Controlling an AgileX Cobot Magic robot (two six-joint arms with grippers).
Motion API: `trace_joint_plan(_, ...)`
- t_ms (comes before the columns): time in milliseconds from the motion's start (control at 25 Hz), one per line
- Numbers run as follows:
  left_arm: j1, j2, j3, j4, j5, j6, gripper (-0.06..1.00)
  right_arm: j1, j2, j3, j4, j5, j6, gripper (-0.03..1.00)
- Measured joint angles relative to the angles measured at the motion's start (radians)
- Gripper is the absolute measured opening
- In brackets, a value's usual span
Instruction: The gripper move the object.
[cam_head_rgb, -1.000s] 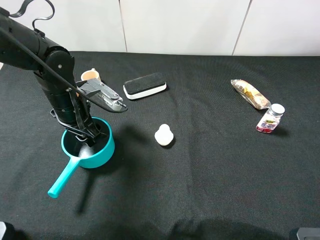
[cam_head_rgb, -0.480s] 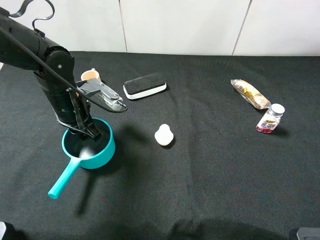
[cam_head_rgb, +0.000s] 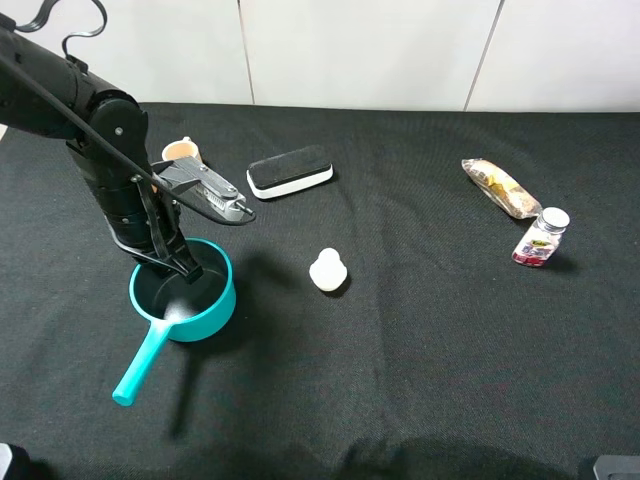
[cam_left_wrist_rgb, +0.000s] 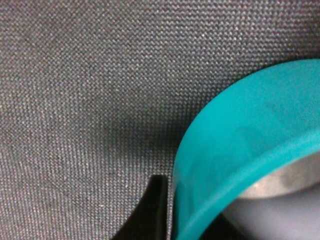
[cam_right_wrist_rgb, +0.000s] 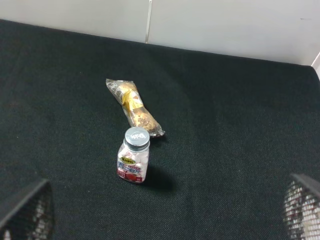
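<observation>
The left claw (cam_head_rgb: 182, 268) reaches down over the far rim of the pan (cam_head_rgb: 212, 308) and grips it. In the left wrist view one dark finger (cam_left_wrist_rgb: 152, 210) lies against the outside of the teal wall; the other finger is hidden inside. The pan is on the left part of the bench (cam_head_rgb: 420, 380), just in front of a cup (cam_head_rgb: 182, 151). Its handle (cam_head_rgb: 140, 358) points toward the near left. It still rests on the cloth.

The right claw (cam_right_wrist_rgb: 162, 215) is spread wide and holds nothing. It looks over a bottle (cam_right_wrist_rgb: 133, 155) and a snack packet (cam_right_wrist_rgb: 132, 107). An eraser (cam_head_rgb: 289, 171) lies right of the cup. A small white thing (cam_head_rgb: 327, 270) stands right of the pan, apart.
</observation>
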Motion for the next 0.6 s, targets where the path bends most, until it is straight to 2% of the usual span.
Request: trace_joint_plan(600,0.0,-0.005,0.0,-0.004,0.016,-0.073,0.08,0.0,0.0,0.0,0.0,0.0,0.0,0.69)
